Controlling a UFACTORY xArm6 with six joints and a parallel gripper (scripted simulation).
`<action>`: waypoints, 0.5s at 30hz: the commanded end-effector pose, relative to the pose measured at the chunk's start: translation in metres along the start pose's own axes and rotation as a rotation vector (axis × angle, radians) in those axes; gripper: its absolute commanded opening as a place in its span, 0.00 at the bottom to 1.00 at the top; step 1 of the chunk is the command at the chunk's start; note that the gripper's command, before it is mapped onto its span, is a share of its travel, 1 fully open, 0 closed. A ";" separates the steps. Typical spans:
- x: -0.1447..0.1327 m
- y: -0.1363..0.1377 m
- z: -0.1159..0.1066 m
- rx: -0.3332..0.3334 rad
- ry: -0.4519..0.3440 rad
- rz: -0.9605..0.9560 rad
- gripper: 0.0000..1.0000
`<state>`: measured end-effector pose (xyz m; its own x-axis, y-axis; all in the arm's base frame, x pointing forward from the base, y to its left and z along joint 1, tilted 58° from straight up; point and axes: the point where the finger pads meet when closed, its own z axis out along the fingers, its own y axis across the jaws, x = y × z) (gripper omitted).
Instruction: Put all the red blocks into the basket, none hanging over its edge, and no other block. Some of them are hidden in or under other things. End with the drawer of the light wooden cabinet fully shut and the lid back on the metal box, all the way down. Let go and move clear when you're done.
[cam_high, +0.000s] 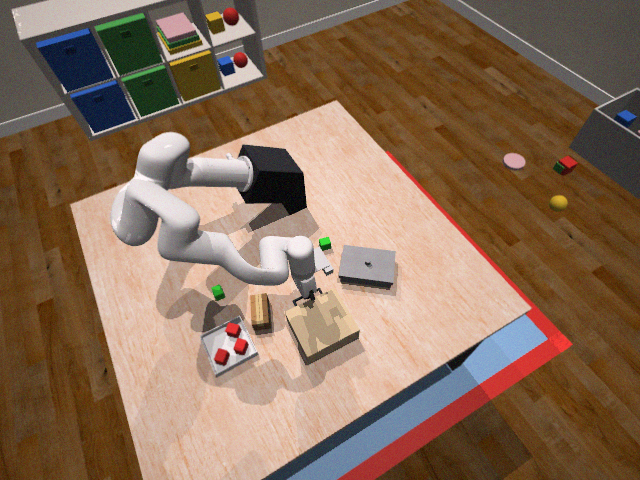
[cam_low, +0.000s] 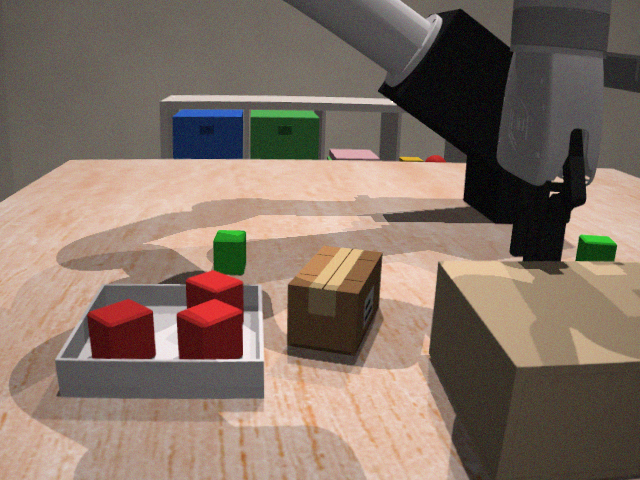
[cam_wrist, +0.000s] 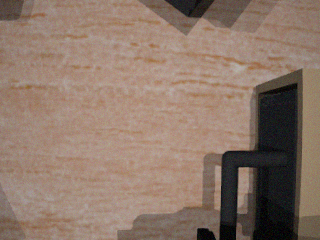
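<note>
Pale wood table (cam_high: 413, 217), three red blocks (cam_low: 209, 327) in grey basket (cam_low: 155, 377), end effector (cam_low: 540, 248) nearly closed, empty, at light cabinet (cam_low: 542, 356)

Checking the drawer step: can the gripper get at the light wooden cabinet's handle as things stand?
Probably yes: the gripper hangs right at the cabinet's front edge, by the dark handle, nothing between them.
</note>
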<state>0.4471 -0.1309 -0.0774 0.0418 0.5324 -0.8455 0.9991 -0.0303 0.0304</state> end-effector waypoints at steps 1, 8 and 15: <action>0.000 0.001 0.001 -0.003 0.001 0.001 0.24; 0.000 0.001 0.006 -0.003 0.001 0.001 0.24; 0.000 0.001 0.011 -0.003 0.001 0.001 0.24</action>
<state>0.4470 -0.1387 -0.0823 0.0419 0.5325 -0.8454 0.9991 -0.0303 0.0304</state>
